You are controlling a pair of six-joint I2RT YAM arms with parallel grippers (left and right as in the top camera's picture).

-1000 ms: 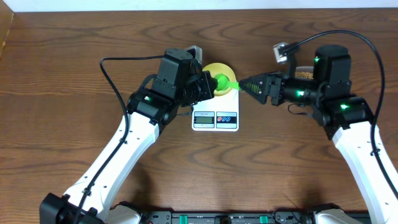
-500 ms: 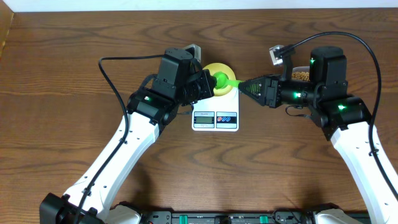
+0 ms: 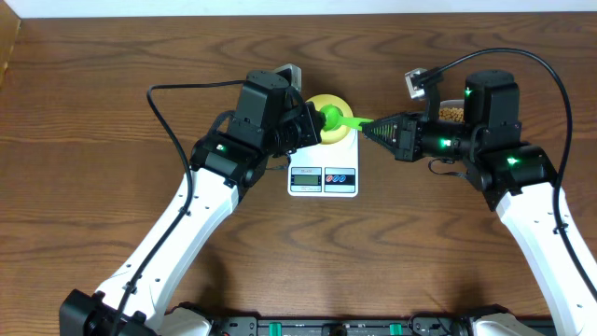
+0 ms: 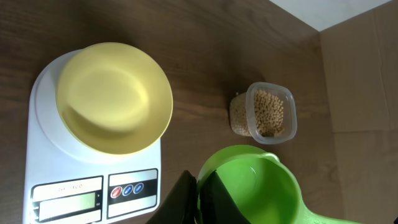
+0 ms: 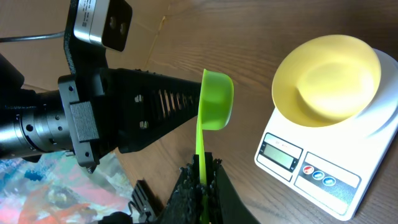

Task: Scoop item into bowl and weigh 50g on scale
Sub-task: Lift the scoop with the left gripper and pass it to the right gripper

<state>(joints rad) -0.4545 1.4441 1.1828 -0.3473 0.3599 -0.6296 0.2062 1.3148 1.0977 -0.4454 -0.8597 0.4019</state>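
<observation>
We are looking at the scale with its display and buttons along its near edge. Bare table is lying open in front of the scale and to its left. On the scale's platform the bowl is sitting empty. Over the scale's rear right part the scoop is hanging empty. Our left gripper is clamping its cup rim, and our right gripper is pinching its handle. Farther off, right of the scale and well apart, the beans are lying in a tub.
</observation>
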